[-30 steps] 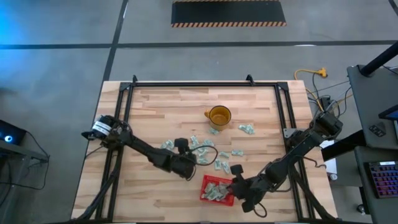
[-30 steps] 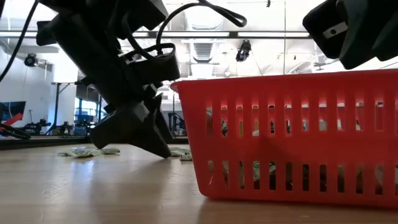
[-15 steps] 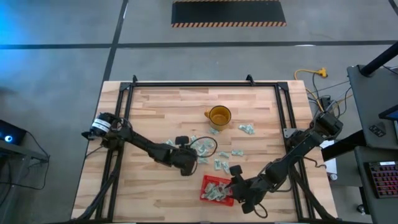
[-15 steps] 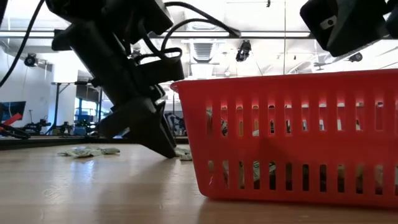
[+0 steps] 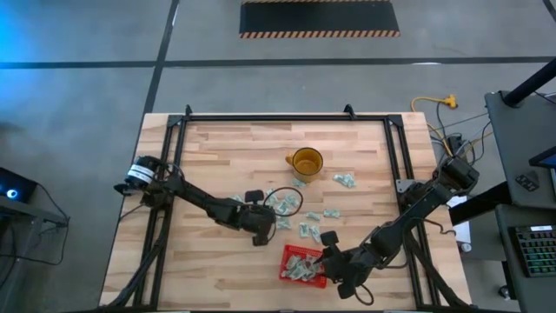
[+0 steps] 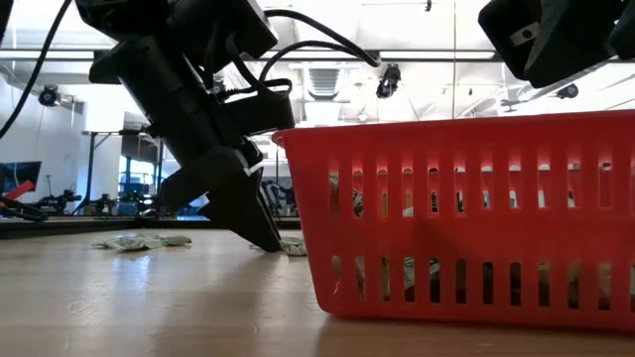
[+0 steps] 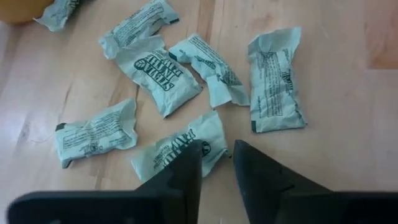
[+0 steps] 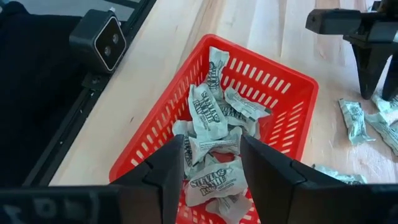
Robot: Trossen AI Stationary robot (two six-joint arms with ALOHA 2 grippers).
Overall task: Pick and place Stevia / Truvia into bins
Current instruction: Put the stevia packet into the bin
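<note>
Several pale green Stevia packets (image 7: 161, 68) lie loose on the wooden table (image 5: 226, 156) below the yellow mug (image 5: 306, 162). My left gripper (image 7: 217, 155) points down among them, its fingers a narrow gap apart at the end of one packet (image 7: 174, 148) that lies flat on the wood. The red bin (image 5: 302, 265) stands near the table's front edge with several packets (image 8: 208, 118) inside. My right gripper (image 8: 211, 158) hangs open above the bin's right end, nothing between its fingers. My left gripper comes from above, slanting down, with one fingertip (image 7: 191, 154) over the packet's near end (image 7: 208, 134) and the other on the bare wood beside it. The packet lies flat on the table. Whether the fingers touch it, I cannot tell.
More packets (image 5: 345, 180) lie right of the mug, and a few (image 6: 139, 240) at the left of the pile. A black frame (image 5: 261, 116) runs round the table's far and side edges. Bare wood stretches across the far and left parts.
My left gripper has stayed over the same spot and come down steeper onto the packets. My right gripper stays above the bin.
</note>
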